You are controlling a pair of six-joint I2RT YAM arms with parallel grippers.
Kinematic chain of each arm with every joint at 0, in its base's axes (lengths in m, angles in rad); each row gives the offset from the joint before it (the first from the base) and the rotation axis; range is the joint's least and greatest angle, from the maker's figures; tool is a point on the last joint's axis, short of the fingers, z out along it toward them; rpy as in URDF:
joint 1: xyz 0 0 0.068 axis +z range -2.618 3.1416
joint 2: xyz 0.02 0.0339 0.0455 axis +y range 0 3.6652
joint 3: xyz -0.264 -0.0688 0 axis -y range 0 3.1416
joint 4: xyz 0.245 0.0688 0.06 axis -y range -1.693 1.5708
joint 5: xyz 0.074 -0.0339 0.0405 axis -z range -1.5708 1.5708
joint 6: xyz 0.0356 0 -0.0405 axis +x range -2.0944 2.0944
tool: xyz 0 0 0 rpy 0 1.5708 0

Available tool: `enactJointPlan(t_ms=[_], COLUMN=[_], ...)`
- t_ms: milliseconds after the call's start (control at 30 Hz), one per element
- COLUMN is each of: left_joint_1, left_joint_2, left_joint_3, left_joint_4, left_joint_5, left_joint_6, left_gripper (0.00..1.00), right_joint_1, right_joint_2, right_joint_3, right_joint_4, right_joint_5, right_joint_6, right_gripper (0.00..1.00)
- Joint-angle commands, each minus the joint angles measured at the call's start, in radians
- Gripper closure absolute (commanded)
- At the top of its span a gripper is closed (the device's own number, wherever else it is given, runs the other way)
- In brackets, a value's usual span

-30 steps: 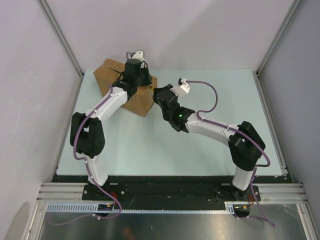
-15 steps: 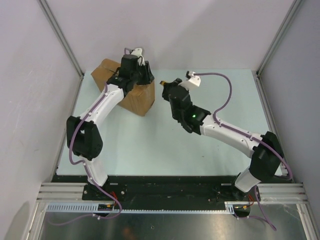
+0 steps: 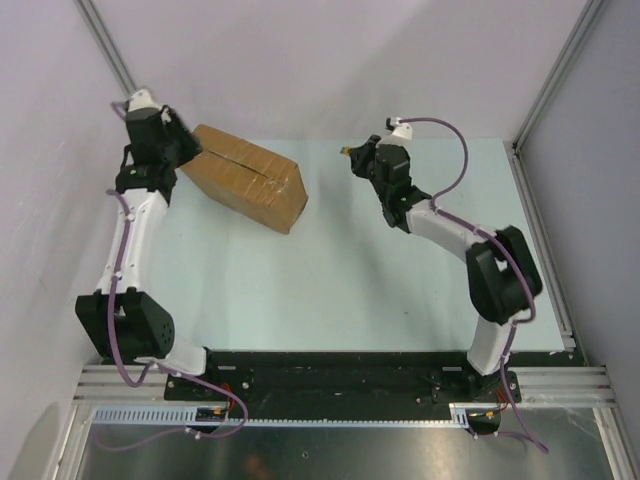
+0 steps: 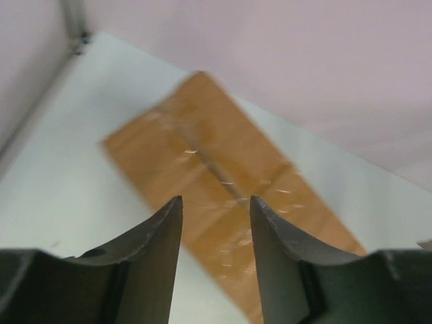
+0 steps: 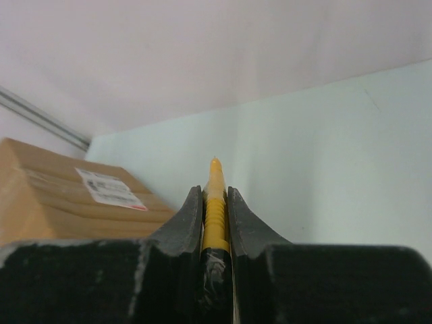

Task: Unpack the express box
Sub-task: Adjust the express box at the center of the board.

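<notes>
Express box (image 3: 245, 180) lies on the pale bench (image 3: 330, 290), in its far-left part and turned at an angle. Its near side wall faces the arms and its taped top faces up. It reads as stiff corrugated cardboard, closed on all sides. Its weight cannot be told. The flat faces are probably too broad for either tool to span and likely smooth under the tape. The best hold, by this judgement, is a flap edge once the tape seam (image 4: 223, 172) along the top is slit. Until then a press on the top or an end would steady it. A white label (image 5: 111, 189) sits on the long side facing the back wall.

Right of the box and well apart from it, the right tool (image 5: 214, 192) is clamped narrow on a yellow utility knife (image 5: 215, 177), with the tip pointing past the fingers. At the far-left corner, just beside the box's left end, the left tool (image 4: 214, 202) stands moderately parted. It holds nothing and touches nothing, and the seam shows between its fingers.
</notes>
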Motion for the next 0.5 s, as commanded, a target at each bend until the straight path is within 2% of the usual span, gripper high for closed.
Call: enactJointPlan(t_ms=[0, 67, 133, 200, 333, 467], left_joint_1=[0.080, 0.120, 0.144, 0.169, 0.181, 0.186], left_joint_2=[-0.034, -0.079, -0.082, -0.038, 0.083, 0.205], left_joint_3=[-0.110, -0.172, -0.244, -0.265, -0.264, -0.223], left_joint_4=[-0.013, -0.008, -0.005, 0.000, 0.003, 0.013], left_joint_5=[-0.129, -0.205, -0.214, -0.174, -0.094, -0.004], left_joint_6=[-0.039, -0.074, -0.108, -0.120, -0.191, -0.248], left_gripper=[0.53, 0.56, 0.60, 0.64, 0.76, 0.82], right_joint_1=[-0.015, -0.011, -0.008, -0.010, -0.019, -0.021], right_joint_2=[0.135, 0.206, 0.240, 0.290, 0.376, 0.458], right_joint_3=[0.081, 0.127, 0.138, 0.161, 0.270, 0.368], right_joint_4=[0.145, 0.159, 0.193, 0.245, 0.234, 0.262], right_joint_5=[-0.192, -0.221, -0.263, -0.289, -0.293, -0.320], right_joint_6=[-0.055, -0.065, -0.077, -0.071, -0.055, -0.060], right_gripper=[1.00, 1.00, 1.00, 1.00, 1.00, 1.00])
